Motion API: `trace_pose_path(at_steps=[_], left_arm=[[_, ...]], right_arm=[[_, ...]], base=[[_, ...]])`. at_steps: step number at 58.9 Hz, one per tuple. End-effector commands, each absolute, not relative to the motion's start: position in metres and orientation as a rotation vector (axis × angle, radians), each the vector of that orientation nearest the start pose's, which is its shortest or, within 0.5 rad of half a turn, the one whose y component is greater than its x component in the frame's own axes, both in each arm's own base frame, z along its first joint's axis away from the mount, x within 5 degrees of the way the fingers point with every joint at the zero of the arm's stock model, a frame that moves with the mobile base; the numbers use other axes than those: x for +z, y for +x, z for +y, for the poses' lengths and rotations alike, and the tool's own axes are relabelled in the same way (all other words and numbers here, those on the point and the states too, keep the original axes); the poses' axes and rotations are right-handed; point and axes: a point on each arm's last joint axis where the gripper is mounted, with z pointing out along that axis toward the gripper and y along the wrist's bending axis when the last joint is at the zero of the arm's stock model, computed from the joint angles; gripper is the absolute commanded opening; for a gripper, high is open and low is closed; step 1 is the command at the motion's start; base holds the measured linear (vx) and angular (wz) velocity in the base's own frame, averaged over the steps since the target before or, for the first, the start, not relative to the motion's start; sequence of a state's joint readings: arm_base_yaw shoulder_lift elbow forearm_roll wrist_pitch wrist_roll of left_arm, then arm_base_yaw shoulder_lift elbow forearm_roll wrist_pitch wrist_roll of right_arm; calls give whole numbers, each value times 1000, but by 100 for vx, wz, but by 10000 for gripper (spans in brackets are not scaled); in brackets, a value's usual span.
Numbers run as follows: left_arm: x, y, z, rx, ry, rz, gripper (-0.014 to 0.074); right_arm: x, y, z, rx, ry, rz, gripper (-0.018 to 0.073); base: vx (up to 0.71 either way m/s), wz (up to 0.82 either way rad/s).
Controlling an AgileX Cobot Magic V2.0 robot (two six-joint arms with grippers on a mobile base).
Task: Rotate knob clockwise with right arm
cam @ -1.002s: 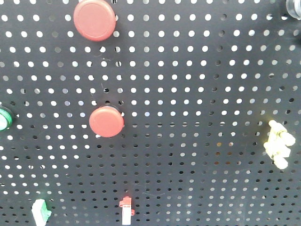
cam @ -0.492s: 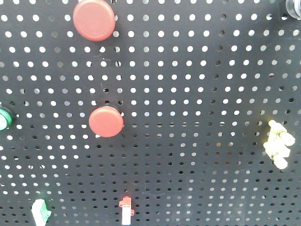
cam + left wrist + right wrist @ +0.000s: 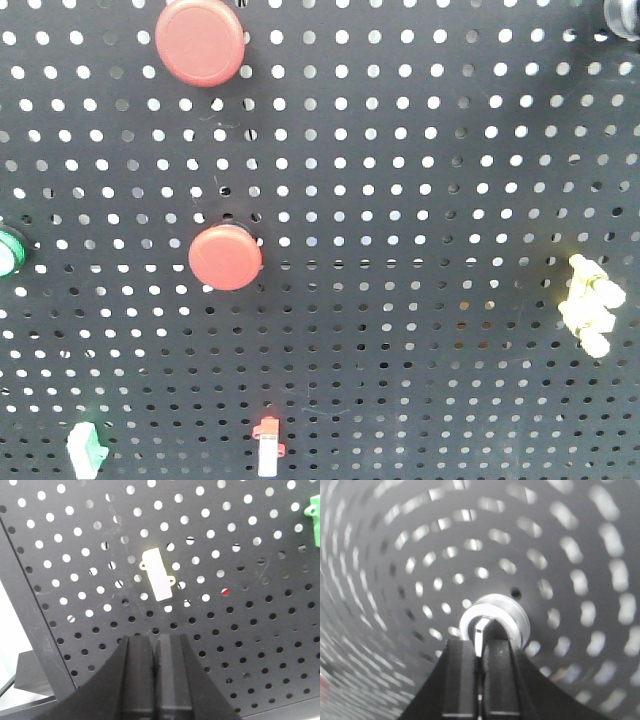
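Silver knob (image 3: 496, 614) just ahead, tab pinched by right hand (image 3: 480, 647).

Left gripper (image 3: 154, 642) jaws together, right gripper (image 3: 480, 641) pinching knob (image 3: 501, 608)

Black perforated surface (image 3: 420, 150) is pretty busy: big red button (image 3: 200, 42) up top, smaller red button (image 3: 226, 258) below it, green button (image 3: 8, 250) at the left edge, yellow plug thing (image 3: 592, 305) on the right, red-and-white switch (image 3: 267, 447) along the bottom.

Black perforated pegboard (image 3: 455, 118); red button (image 3: 225, 258); knob (image 3: 492, 611) seemingly silver.
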State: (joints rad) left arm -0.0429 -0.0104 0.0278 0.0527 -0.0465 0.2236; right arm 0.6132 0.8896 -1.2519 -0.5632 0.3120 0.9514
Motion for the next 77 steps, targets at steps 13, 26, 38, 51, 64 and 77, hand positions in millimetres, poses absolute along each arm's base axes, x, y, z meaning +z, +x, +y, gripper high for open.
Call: trace_pose_path(at_steps=[13, 26, 38, 51, 64, 77], left_arm=[[204, 58, -4, 174, 231, 1406, -6], [204, 58, -4, 174, 231, 1406, -6], [204, 58, -4, 174, 231, 1406, -6], [204, 58, -4, 174, 231, 1406, -6], [204, 58, -4, 174, 231, 1406, -6], [204, 58, -4, 174, 231, 1406, -6]], right_arm=[[544, 136, 90, 1061, 62, 1244, -6], [547, 131, 86, 982, 10, 1212, 52], [549, 127, 83, 970, -2, 1195, 250], [554, 115, 74, 975, -3, 1157, 475], [560, 79, 40, 854, 16, 1124, 397], [533, 49, -3, 468, 16, 1385, -15]], base=[[0, 0], [0, 0], [0, 0], [0, 0], [0, 0], [0, 0]])
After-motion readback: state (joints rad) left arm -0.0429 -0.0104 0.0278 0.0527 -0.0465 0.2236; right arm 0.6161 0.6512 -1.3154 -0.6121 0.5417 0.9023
